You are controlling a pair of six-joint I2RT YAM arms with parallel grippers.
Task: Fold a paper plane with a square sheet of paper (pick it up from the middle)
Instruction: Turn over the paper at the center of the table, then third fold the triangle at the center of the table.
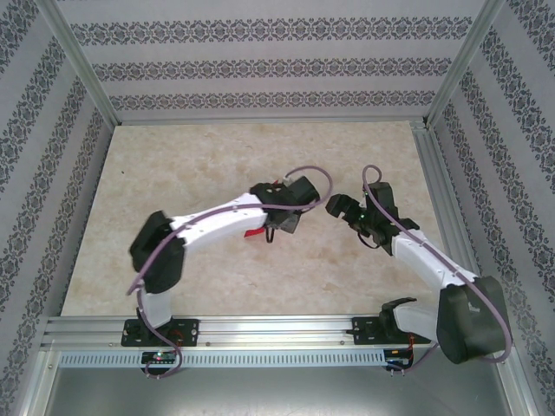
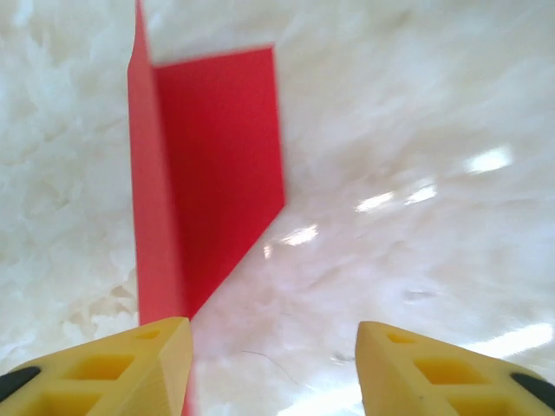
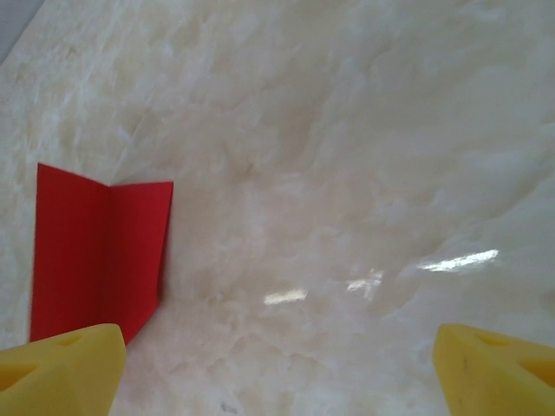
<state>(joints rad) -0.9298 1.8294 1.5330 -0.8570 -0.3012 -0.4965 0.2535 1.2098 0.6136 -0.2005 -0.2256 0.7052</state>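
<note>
step: we judge folding still at an early stage; the red sheet, only creased in the middle, lies on the table (image 1: 173,173), one flap standing up.
sheet location: mid-table, just beside one finger of the left gripper (image 2: 270,338); we cannot tell if they touch.
left gripper: jaws part-way apart, nothing between.
right gripper (image 3: 277,342): jaws wide, empty; sheet off to its side.
next: we expect a straight lift, no dragging the flap.
in the way: right gripper near left; patterned walls (image 1: 260,65) well apart.
</note>
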